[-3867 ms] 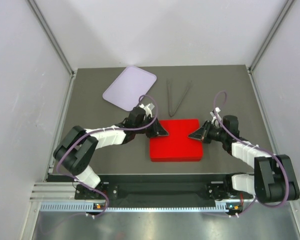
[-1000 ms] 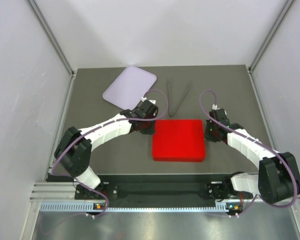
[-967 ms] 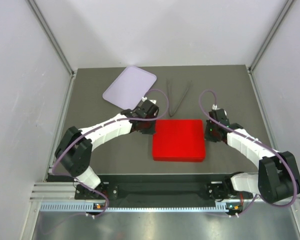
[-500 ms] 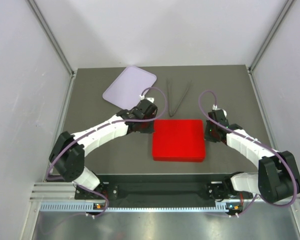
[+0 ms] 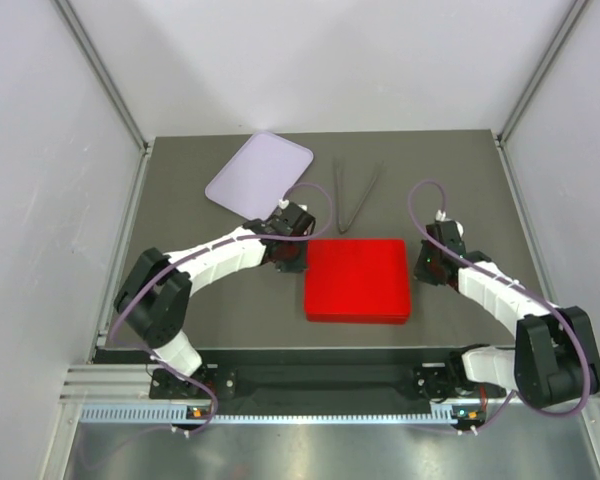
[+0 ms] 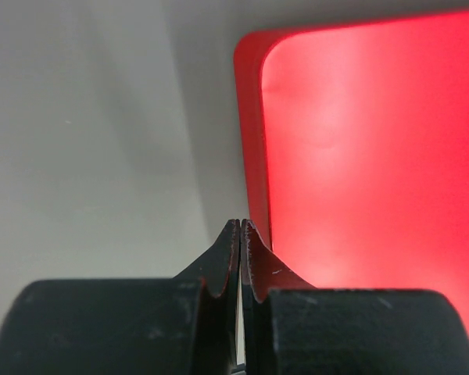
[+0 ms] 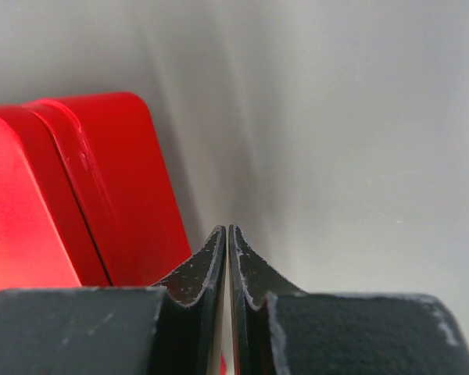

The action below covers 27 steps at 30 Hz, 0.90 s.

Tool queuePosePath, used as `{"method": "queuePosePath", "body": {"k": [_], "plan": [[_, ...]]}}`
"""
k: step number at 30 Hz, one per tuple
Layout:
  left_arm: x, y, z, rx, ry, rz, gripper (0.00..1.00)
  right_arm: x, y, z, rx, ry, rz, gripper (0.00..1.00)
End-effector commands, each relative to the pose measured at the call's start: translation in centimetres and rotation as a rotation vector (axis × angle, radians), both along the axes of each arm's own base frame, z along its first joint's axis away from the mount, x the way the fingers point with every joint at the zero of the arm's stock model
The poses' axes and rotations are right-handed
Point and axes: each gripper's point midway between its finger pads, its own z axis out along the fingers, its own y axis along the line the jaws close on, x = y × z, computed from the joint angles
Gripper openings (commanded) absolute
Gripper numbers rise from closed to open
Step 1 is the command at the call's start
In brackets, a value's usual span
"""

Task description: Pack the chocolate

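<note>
- Left pincer (image 6: 241, 226), clenched and empty, is sitting beside the red box's (image 5: 357, 280) left edge.
- Right pincer (image 7: 227, 230): likewise, at its right edge.
- Chocolate: position cannot be told; box is lying closed.

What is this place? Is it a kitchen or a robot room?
Most likely a robot lab booth, not a kitchen. Plain white walls box in a dark table, and two robot arms are bolted to a metal rail at its near edge.

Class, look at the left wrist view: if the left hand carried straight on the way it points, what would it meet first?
Probably the red box at its left side wall, or the table just beside it; depth is unclear.
</note>
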Motion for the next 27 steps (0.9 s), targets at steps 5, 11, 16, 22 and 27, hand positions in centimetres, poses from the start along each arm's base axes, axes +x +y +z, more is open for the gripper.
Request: {"method": "queuePosePath", "body": {"k": [5,11,16,22,27], "plan": [[0.3,-5.7,1.0,-0.130,-0.014,-0.047,0.00,1.1,5.7,-0.9,0.326,-0.078,0.103,0.01],[-0.5,-5.7,-0.7,-0.115,0.016,-0.041,0.00,1.1,7.6,0.1,0.438,-0.156,0.148,0.00],[-0.5,-5.1,-0.5,-0.104,0.002,-0.032,0.00,1.7,7.9,0.1,0.441,-0.154,0.163,0.00],[-0.4,-5.1,-0.7,-0.100,0.002,-0.029,0.00,2.6,7.2,-0.8,0.405,-0.118,0.138,0.01],[0.0,-4.8,-0.5,-0.077,-0.014,-0.018,0.00,5.0,2.1,1.2,0.249,-0.085,0.032,0.05]]}}
